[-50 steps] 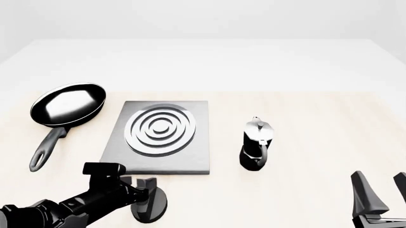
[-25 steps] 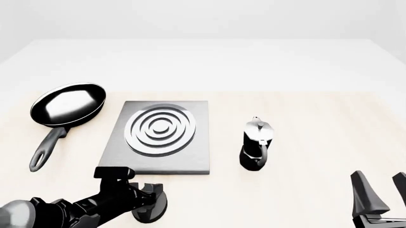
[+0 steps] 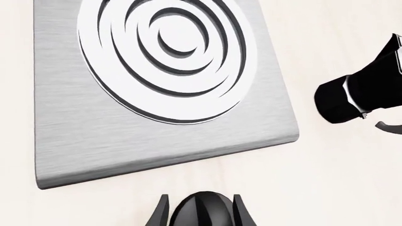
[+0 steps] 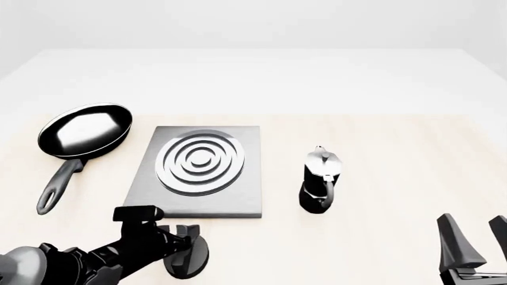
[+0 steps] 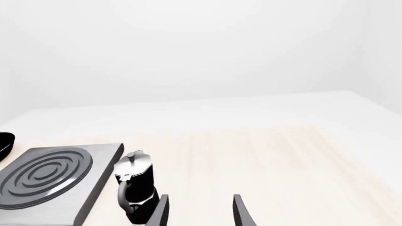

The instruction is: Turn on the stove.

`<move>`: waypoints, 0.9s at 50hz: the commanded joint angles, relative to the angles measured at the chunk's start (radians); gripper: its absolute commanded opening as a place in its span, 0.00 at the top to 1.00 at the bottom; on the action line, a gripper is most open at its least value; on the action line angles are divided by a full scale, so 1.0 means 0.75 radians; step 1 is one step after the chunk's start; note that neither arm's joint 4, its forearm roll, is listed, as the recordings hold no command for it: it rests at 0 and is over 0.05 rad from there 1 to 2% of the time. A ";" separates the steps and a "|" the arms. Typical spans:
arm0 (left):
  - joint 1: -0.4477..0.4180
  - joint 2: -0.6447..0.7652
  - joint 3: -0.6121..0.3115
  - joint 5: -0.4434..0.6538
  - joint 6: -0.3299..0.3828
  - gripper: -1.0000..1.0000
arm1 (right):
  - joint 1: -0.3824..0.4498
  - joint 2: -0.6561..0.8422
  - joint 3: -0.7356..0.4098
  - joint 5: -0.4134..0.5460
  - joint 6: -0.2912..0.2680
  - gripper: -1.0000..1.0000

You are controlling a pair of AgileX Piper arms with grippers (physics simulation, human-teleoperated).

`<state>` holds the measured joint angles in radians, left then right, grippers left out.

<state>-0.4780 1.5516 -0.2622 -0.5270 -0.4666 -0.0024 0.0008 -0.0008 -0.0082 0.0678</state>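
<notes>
Two fingers of my left gripper stand either side of the knob at the bottom centre of the left wrist view, close against its flanks; I judge the jaws narrowed onto it, though I cannot tell for certain that the pads press. In the front view the same knob sits low and left of centre, just below the stove, on bare table and apart from the slab's near edge.

The stove lies flat at centre-left of the front frame, pan to its upper left, moka pot to its right. I expect the slab to be heavy, stiff and best left alone. The knob is the only part to take: small, hard and ridged, so the ridges should give bite, but its glossy dome looks slippery. I would hold it across the narrow sides of the oval, low down, and twist about its upright axis without lifting.

My right gripper hangs at the lower right of the front view, fingers spread and holding nothing, well away from the pot.
</notes>
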 commanded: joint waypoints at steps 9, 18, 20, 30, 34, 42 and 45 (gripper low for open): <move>0.185 -0.063 0.082 0.016 0.086 0.00 | 0.006 0.000 0.000 0.003 -0.015 0.00; 0.212 -0.097 0.090 0.034 0.093 0.00 | 0.011 0.001 0.000 0.009 -0.022 0.00; 0.224 -0.109 0.100 0.035 0.096 0.00 | 0.012 0.002 0.000 0.010 -0.025 0.00; 0.238 -0.127 0.118 0.035 0.094 0.00 | 0.011 0.002 0.000 0.009 -0.034 0.00; 0.243 -0.151 0.125 0.048 0.098 0.00 | 0.009 0.001 0.000 0.007 -0.036 0.00; 0.259 -0.305 0.127 0.176 0.112 0.00 | 0.009 0.001 0.000 0.005 -0.040 0.00; 0.276 -0.415 0.130 0.263 0.123 0.00 | 0.011 0.001 0.000 0.006 -0.042 0.00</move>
<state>-0.2970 1.3776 -0.1741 -0.4369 -0.3932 0.0049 0.0015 -0.0010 -0.0034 0.0410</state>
